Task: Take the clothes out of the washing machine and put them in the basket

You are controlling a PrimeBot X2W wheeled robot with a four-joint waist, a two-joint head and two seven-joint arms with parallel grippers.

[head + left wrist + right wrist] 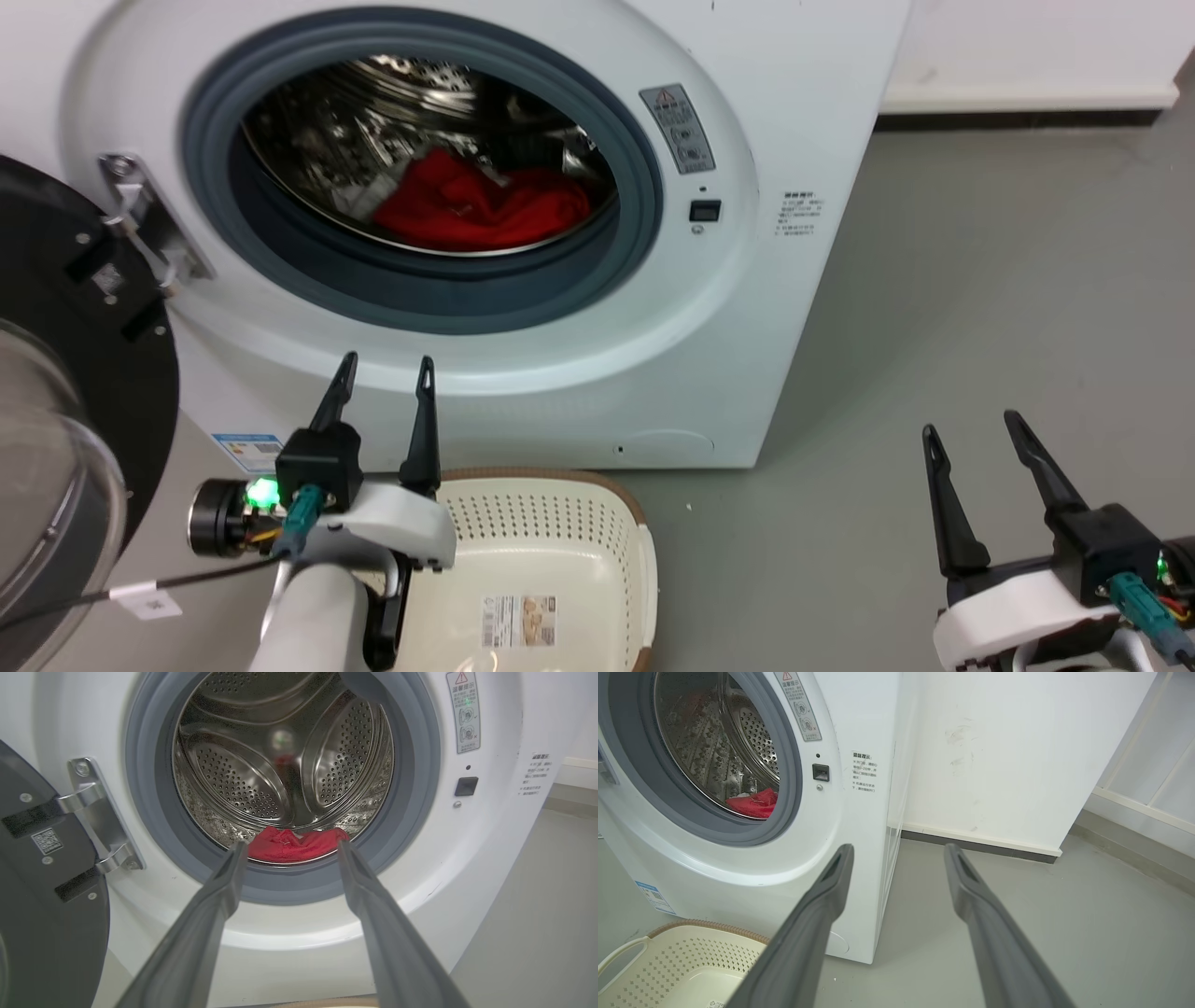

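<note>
The red clothes [481, 205] lie bunched at the bottom of the steel drum of the washing machine [747, 308], whose door [65, 373] hangs open at the left. From the left wrist, the clothes [294, 844] show just over the grey rim; from the right wrist, the clothes [754, 803] sit low in the drum. The cream basket [560, 532] stands on the floor in front of the machine. My left gripper [387, 369] is open in front of the machine below the porthole, over the basket's back edge. My right gripper [971, 425] is open over the floor at the right.
Grey floor [980, 308] stretches to the right of the machine up to a white wall with a dark baseboard [1018, 119]. The open door's glass bowl [47, 504] bulges at the left edge. The basket [682, 970] has a paper label inside.
</note>
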